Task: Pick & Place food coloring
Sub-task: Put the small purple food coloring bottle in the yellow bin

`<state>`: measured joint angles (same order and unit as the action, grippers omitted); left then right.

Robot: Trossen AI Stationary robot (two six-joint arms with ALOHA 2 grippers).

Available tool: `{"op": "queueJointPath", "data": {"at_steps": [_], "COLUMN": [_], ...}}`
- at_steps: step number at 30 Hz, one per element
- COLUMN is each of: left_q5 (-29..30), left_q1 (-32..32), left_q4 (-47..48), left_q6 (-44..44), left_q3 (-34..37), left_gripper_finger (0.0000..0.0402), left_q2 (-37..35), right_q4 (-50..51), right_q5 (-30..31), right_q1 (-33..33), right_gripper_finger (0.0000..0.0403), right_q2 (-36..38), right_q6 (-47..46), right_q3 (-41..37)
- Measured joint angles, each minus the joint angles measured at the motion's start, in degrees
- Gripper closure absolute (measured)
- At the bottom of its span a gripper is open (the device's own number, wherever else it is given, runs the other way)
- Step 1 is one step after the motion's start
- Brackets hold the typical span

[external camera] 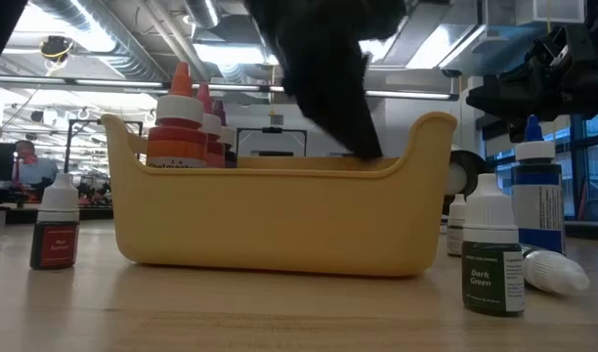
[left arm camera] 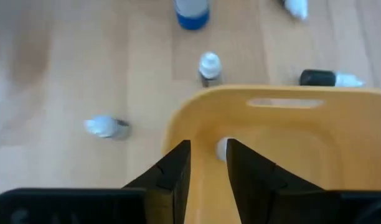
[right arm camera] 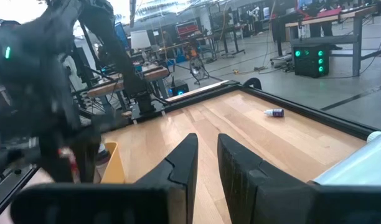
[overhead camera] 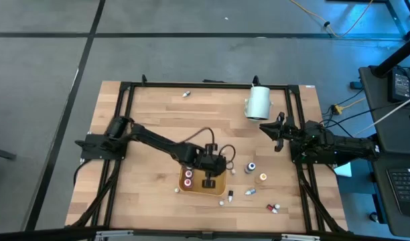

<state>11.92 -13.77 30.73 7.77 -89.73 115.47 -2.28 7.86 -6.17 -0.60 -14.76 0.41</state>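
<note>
1. Your left gripper [overhead camera: 210, 182] hangs over the mustard-yellow plastic tray [external camera: 279, 220], fingers [left arm camera: 172, 177] reaching down inside it and standing slightly apart, clamped on nothing you can see.
2. Just past those fingertips, a small white-capped bottle [left arm camera: 221, 148] lies on the tray floor.
3. In the tray corner beside the gripper stand three food coloring bottles [overhead camera: 187, 177] with orange to red caps.
4. Outside the tray wall, more tiny bottles are scattered on the pale wooden table [overhead camera: 151, 120]: a dark green-labelled dropper [external camera: 493, 258], a blue bottle [overhead camera: 250, 167] and an orange-topped one [overhead camera: 262, 177].
5. Your right gripper [overhead camera: 280, 134] waits well apart at the table's right edge, near the large white cylinder [overhead camera: 258, 102], fingers together and empty.
</note>
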Motion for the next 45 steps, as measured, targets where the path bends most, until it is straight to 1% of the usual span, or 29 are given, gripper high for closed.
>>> {"op": "queueJointPath", "data": {"at_steps": [4, 6, 8, 12, 14, 16, 17, 18, 19, 22, 25, 28, 31, 34, 36, 39, 42, 45], "left_q5": [-1.3, -0.2, 1.8, 6.0, 9.1, 12.2, 12.8, 12.5, 10.9, 1.2, -6.7, -11.1, -16.3, -20.9, -22.2, -22.5, -22.0, -20.7], "left_q1": [2.3, 3.8, 5.6, 9.2, 11.1, 13.4, 15.0, 17.3, 19.8, 29.2, 38.8, 47.1, 53.8, 58.5, 60.5, 62.6, 63.6, 63.8], "left_q4": [1.7, 2.3, 3.2, 6.2, 8.1, 11.3, 12.5, 14.6, 16.5, 20.7, 21.3, 20.9, 20.9, 20.9, 20.9, 20.6, 19.9, 17.9], "left_q6": [-1.6, -2.8, -4.6, -12.3, -15.5, -16.3, -16.1, -15.6, -15.3, -15.1, -15.0, -17.3, -18.4, -17.7, -16.8, -13.5, -11.1, -11.7], "left_q3": [0.0, 0.0, 0.0, 0.0, 0.0, 0.0, 0.0, 0.0, 0.0, 0.0, 0.0, 0.0, 0.0, 0.0, 0.0, 0.0, 0.0, 0.0], "left_gripper_finger": [0.0305, 0.0306, 0.0306, 0.0303, 0.0302, 0.0302, 0.0302, 0.0301, 0.0299, 0.0289, 0.0270, 0.0240, 0.0201, 0.0163, 0.0145, 0.0130, 0.0128, 0.0130], "left_q2": [-7.3, -11.2, -14.7, -21.0, -23.7, -26.0, -27.1, -28.2, -29.1, -30.7, -30.4, -28.2, -24.4, -19.2, -15.8, -11.3, -6.9, -4.1], "right_q4": [0.0, 0.0, 0.0, 0.0, 0.0, 0.0, 0.0, 0.0, 0.0, 0.0, -0.1, -0.1, -0.4, -0.7, -0.9, -0.9, -0.9, -0.9], "right_q5": [0.0, 0.0, 0.0, 0.0, 0.0, 0.0, 0.0, 0.0, 0.0, 0.1, 0.1, 0.7, 2.7, 5.0, 5.7, 6.1, 6.1, 6.1], "right_q1": [0.0, 0.0, 0.0, 0.0, 0.0, 0.0, 0.0, 0.0, 0.0, 0.0, 0.0, 0.0, 0.0, 0.0, 0.0, 0.0, 0.0, 0.0], "right_gripper_finger": [0.0337, 0.0337, 0.0337, 0.0337, 0.0337, 0.0337, 0.0337, 0.0337, 0.0337, 0.0337, 0.0337, 0.0337, 0.0337, 0.0337, 0.0337, 0.0337, 0.0337, 0.0337], "right_q2": [0.0, 0.0, 0.0, 0.0, 0.0, 0.0, 0.0, 0.0, 0.0, 0.0, 0.0, 0.0, 0.0, 0.0, 0.0, 0.0, 0.0, 0.0], "right_q6": [-0.1, -0.1, -0.1, -0.2, -0.5, -1.6, -1.9, -2.5, -2.9, -3.1, -3.0, -3.0, -3.0, -3.0, -3.0, -2.9, -2.8, -2.8], "right_q3": [0.0, 0.0, 0.0, 0.0, 0.0, 0.0, 0.0, 0.0, 0.0, 0.0, 0.0, 0.0, 0.0, 0.0, 0.0, 0.0, 0.0, 0.0]}}
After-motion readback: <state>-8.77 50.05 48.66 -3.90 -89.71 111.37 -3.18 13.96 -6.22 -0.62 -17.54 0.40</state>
